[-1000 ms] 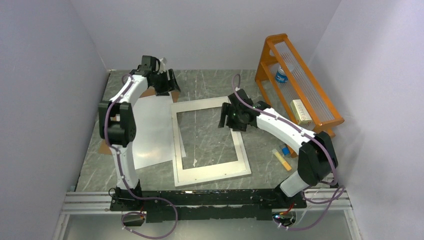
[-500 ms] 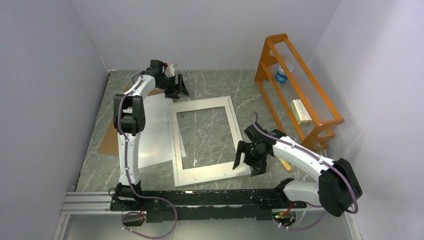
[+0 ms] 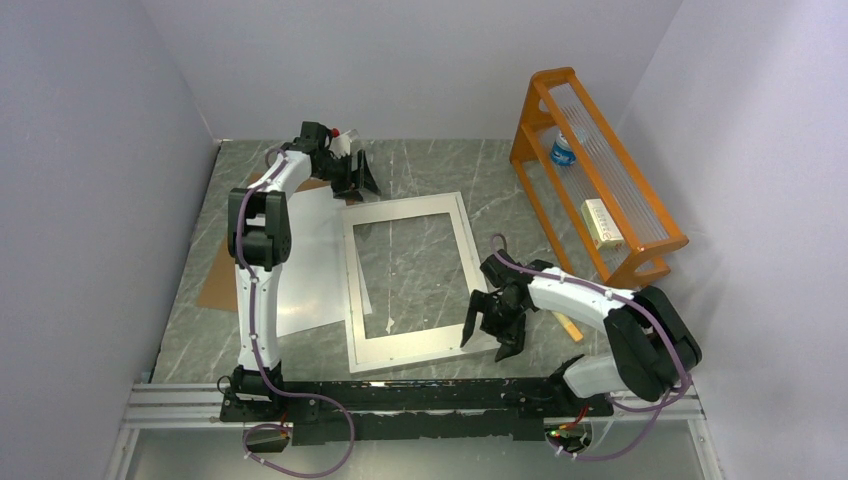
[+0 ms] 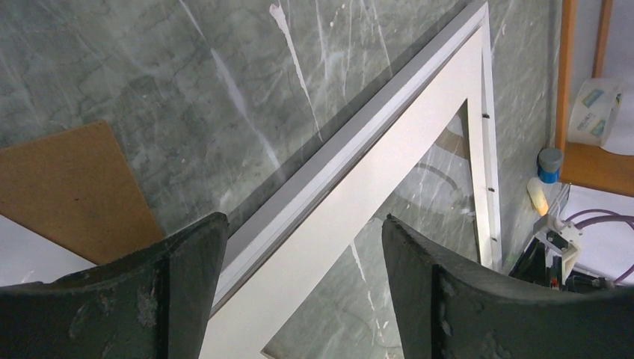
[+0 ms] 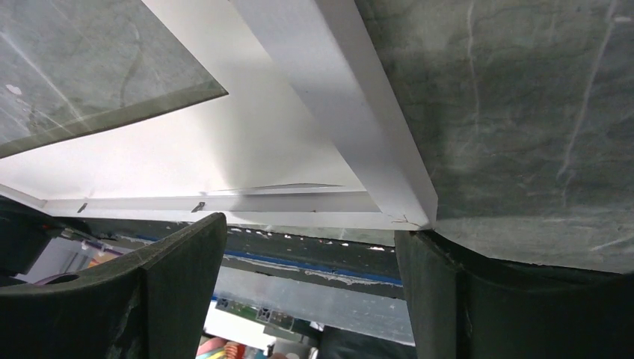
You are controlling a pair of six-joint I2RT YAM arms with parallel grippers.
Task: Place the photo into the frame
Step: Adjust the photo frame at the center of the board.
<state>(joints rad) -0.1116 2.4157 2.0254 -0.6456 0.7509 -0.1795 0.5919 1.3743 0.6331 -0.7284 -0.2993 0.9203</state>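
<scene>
The frame [image 3: 355, 290] lies flat mid-table, a narrow white-silver rim with a wider white card mat [image 3: 420, 343] inside it. My left gripper [image 3: 358, 183] hangs open over the frame's far left corner; in the left wrist view the rim [image 4: 351, 142] and mat [image 4: 404, 149] run between its fingers [image 4: 303, 224]. My right gripper [image 3: 492, 335] stands open at the near right corner [image 5: 404, 202], which sits just beyond its fingertips [image 5: 310, 228]. The photo's printed side shows in no view. A plain white sheet [image 3: 305, 255] lies left of the frame, partly under its edge.
A brown board [image 3: 215, 288] lies under the white sheet at the left. An orange rack [image 3: 600, 170] with a bottle and a box stands at the back right. Small items [image 3: 568, 322] lie behind my right arm. Walls close in on three sides.
My right gripper swung from the frame's far right side down to its near right corner. My left gripper shifted right to the far left corner. The frame has not moved.
</scene>
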